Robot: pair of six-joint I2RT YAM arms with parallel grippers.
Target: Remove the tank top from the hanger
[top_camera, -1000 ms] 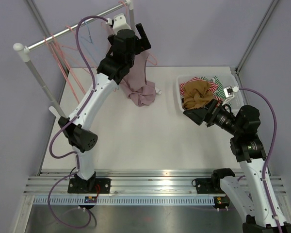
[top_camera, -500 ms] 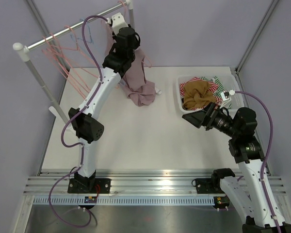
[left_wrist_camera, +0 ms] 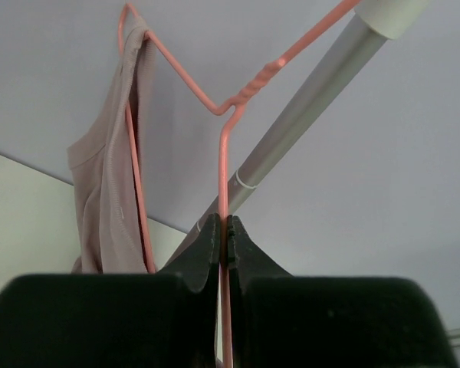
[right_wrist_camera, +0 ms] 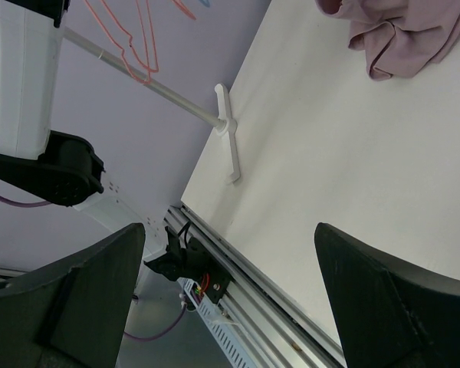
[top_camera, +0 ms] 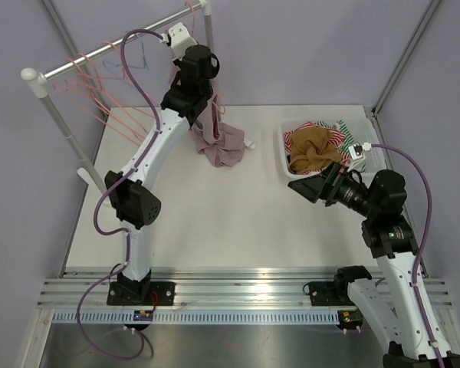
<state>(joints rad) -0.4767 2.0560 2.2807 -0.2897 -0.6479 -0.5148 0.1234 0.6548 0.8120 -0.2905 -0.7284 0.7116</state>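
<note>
Your left hand (left_wrist_camera: 223, 230) has just gone from wide to clenched on the hanger (left_wrist_camera: 223, 165), pinching the thin pink wire below its twisted neck, beside the smooth grey rail (left_wrist_camera: 307, 115). With the hanger anchored, stripping can likely start.

Top (left_wrist_camera: 107, 192): mauve ribbed knit, limp. Its strap sits over the hanger's shoulder, hem heaped on the tabletop (top_camera: 215, 222).

Right hand (right_wrist_camera: 230, 253) hangs released, well apart, near the bin (top_camera: 284, 165).

white table (top_camera: 215, 222) bearing bin (top_camera: 281, 157), tank top (top_camera: 224, 146)
</note>
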